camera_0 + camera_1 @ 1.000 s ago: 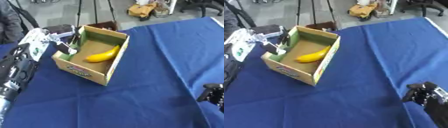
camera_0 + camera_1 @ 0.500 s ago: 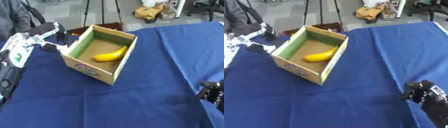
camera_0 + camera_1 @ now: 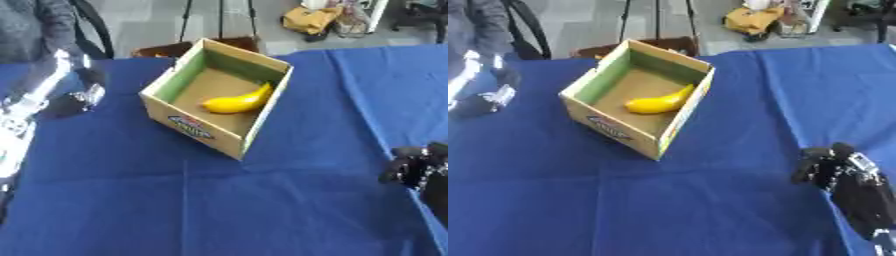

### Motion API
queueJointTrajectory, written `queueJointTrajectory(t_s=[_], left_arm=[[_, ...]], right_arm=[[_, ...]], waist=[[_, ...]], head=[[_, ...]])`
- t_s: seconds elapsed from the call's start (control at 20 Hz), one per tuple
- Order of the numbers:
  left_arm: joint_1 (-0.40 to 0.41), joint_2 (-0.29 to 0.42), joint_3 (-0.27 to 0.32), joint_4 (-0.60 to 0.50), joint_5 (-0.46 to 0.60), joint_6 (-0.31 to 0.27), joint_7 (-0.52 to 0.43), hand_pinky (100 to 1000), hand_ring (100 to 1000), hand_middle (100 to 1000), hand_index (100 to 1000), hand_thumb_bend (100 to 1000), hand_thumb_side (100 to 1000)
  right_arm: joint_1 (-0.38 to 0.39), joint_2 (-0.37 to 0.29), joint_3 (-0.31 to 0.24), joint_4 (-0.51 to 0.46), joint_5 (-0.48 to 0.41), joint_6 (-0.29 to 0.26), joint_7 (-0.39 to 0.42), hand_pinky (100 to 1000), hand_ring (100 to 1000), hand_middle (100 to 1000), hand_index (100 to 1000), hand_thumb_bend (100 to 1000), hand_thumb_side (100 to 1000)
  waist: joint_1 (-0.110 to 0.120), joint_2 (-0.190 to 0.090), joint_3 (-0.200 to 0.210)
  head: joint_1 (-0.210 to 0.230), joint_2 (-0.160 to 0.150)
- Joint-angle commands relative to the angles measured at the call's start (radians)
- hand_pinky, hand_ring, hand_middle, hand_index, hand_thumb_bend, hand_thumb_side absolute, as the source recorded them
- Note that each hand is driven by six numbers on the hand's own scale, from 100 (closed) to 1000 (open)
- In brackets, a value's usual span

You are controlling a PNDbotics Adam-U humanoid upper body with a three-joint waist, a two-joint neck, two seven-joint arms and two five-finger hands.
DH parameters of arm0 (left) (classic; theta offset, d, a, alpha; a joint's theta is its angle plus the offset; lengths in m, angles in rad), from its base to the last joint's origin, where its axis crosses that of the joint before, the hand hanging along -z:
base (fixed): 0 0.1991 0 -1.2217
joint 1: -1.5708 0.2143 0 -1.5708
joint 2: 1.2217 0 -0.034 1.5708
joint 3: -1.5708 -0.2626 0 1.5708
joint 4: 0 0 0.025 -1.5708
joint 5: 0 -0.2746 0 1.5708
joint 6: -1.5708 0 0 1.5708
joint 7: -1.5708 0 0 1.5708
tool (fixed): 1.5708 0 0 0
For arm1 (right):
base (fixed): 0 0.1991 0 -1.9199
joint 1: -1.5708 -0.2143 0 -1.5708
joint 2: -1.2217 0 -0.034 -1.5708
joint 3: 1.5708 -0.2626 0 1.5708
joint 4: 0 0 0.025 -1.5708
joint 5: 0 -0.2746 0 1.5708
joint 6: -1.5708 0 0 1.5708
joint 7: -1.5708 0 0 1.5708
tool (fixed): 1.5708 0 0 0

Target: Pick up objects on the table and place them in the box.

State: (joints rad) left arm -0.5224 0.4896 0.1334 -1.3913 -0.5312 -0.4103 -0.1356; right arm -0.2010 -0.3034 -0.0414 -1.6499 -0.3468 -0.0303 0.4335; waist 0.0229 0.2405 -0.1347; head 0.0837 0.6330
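An open cardboard box with a green inner wall stands on the blue tablecloth, left of centre. A yellow banana lies on its floor. My left hand is a blurred dark shape at the left, well clear of the box's left wall, with nothing visible in it. My right hand rests low at the right edge, fingers relaxed and empty. I see no loose objects on the cloth.
The blue-covered table fills most of the view. A person in grey stands at the far left edge. Tripod legs and a yellowish bag are on the floor beyond the table.
My left hand has drawn back to the left, away from the box's wall. The view has shifted, so the box shows more to the centre. The banana stays in the box.
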Motion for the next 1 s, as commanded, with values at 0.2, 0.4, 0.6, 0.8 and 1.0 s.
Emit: queueJointTrajectory(t_s=[0.2, 0.4, 0.6, 0.8, 1.0], left_arm=[[0.122, -0.047, -0.007, -0.147, 0.103, 0.094, 0.102, 564, 488, 482, 621, 226, 945], [0.221, -0.079, -0.02, -0.194, 0.164, 0.154, 0.162, 580, 514, 510, 637, 301, 1000], [0.288, -0.093, -0.051, -0.273, 0.224, 0.214, 0.222, 588, 524, 520, 643, 353, 1000], [0.296, -0.092, -0.084, -0.324, 0.289, 0.279, 0.269, 589, 525, 521, 644, 395, 1000], [0.302, -0.088, -0.089, -0.364, 0.355, 0.332, 0.256, 590, 525, 521, 644, 402, 1000]], right_arm=[[-0.002, -0.013, -0.015, -0.027, -0.016, -0.006, -0.01, 639, 589, 532, 742, 100, 918], [0.0, -0.013, -0.012, -0.029, -0.023, -0.006, -0.008, 639, 589, 533, 742, 100, 915], [0.003, -0.012, -0.008, -0.029, -0.027, -0.005, -0.005, 640, 589, 533, 742, 100, 913], [0.003, -0.008, -0.008, -0.028, -0.027, -0.004, -0.005, 640, 590, 533, 742, 100, 917], [0.002, -0.007, -0.01, -0.029, -0.028, -0.005, -0.006, 640, 589, 532, 742, 100, 916]], waist=[[-0.008, -0.021, 0.014], [-0.014, -0.032, 0.019], [-0.02, -0.038, 0.018], [-0.022, -0.035, 0.018], [-0.022, -0.033, 0.018]], head=[[-0.017, 0.001], [-0.015, 0.009], [-0.007, 0.016], [-0.006, 0.016], [-0.006, 0.012]])
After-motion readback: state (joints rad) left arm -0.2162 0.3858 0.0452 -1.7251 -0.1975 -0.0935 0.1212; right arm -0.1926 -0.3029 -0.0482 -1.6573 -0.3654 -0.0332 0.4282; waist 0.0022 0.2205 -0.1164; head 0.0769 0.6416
